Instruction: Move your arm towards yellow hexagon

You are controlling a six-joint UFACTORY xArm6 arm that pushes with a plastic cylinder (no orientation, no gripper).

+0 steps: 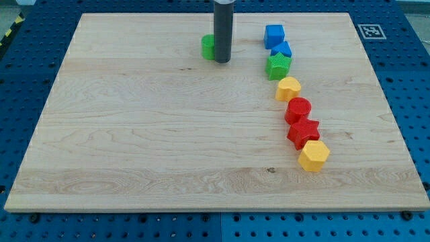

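The yellow hexagon (pixel 314 156) lies at the lower right of the wooden board, at the bottom end of a curved chain of blocks. My tip (pixel 222 61) rests on the board near the view's top centre, far up and to the left of the hexagon. A green block (pixel 208 46) sits right beside the rod on its left, partly hidden by it.
The chain runs from the top down: blue cube (pixel 274 35), a second blue block (pixel 282 49), green star (pixel 278 66), yellow heart (pixel 288 89), red cylinder (pixel 298 109), red star (pixel 303 132). The board (pixel 148 134) sits on a blue perforated table.
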